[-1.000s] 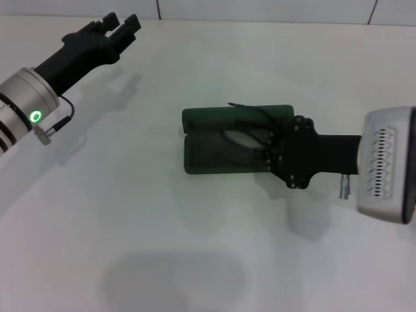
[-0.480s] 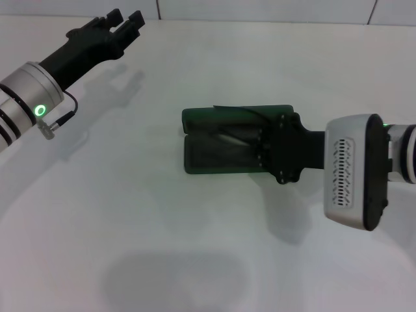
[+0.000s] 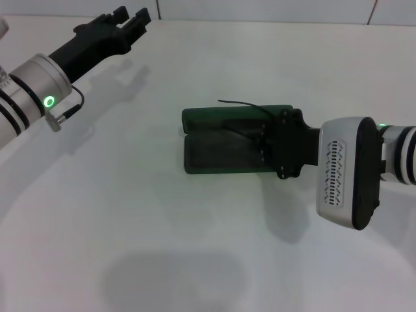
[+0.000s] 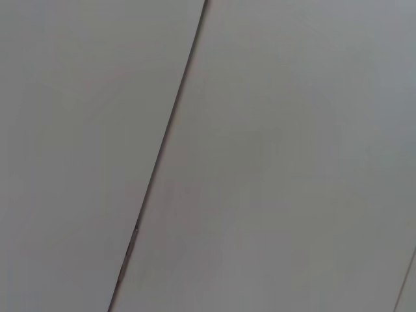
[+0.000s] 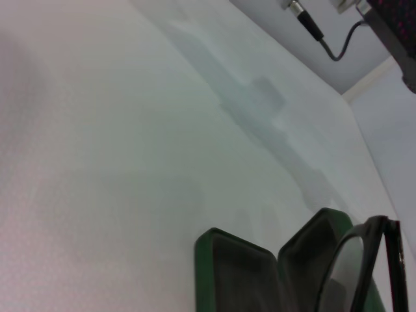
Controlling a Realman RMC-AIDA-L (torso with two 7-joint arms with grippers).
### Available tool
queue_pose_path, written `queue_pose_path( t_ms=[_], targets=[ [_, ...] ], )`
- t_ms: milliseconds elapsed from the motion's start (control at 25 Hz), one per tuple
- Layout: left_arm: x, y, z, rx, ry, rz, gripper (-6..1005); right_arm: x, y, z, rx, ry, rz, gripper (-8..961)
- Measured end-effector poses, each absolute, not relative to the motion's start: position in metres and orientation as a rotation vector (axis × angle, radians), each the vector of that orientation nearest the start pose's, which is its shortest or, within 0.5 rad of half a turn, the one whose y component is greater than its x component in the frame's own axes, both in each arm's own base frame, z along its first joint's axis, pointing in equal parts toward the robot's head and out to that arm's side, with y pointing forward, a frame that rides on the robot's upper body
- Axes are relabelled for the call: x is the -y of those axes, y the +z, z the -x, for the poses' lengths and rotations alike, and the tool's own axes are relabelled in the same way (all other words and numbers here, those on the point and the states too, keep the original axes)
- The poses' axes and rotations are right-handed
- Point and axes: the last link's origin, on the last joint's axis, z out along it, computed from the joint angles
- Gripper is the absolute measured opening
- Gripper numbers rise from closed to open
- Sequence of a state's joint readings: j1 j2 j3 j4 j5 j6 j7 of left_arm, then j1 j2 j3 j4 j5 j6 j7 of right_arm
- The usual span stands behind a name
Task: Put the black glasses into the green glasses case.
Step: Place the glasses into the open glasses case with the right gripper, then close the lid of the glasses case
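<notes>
Fingers of the right gripper [image 3: 263,144] sit over the right end of the open green glasses case [image 3: 214,153]; in the head view they are hard to separate from the dark lining, so cannot tell for sure if they are pinched, but the black glasses [image 5: 364,263] hang right in front of the right wrist camera, lens and frame close up, so judged as gripped by that end. One slim temple arm sticks up and out above the far edge of the case in the head view [image 3: 237,104].

Case lies flat on the white table [image 3: 195,247], both halves spread open, lining up, long axis across the robot's front. Glasses are held lengthwise along it, probably so they drop in without catching a rim. Whether they touch the lining yet is unclear.

Left gripper [image 3: 130,16] is raised near the far left of the table, well apart from the case, fingers parted with nothing between them, parked out of the way. Left wrist view shows only bare surface with a seam.

Step judged: lowering the glasses into the case, release not yet done.
</notes>
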State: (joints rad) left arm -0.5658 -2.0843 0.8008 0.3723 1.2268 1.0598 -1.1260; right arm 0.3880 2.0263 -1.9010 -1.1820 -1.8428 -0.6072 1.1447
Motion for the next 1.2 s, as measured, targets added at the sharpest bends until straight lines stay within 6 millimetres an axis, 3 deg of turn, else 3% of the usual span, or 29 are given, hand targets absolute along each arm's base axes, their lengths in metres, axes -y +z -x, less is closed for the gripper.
queue_pose_path(
  t_ms=[240, 680, 1200],
  targets=[
    [-0.396, 0.005, 0.272, 0.816, -0.972, 1.978, 512, -0.34, -0.094, -0.167, 0.709, -0.032, 2.536, 119],
    [-0.393, 0.005, 0.275, 0.824, -0.967, 1.975, 513, -0.33, -0.105, -0.164, 0.706, -0.014, 2.539, 326],
    [-0.391, 0.002, 0.276, 0.823, -0.95, 1.995, 513, -0.316, -0.1, -0.162, 0.554, 0.175, 2.704, 326]
  ],
)
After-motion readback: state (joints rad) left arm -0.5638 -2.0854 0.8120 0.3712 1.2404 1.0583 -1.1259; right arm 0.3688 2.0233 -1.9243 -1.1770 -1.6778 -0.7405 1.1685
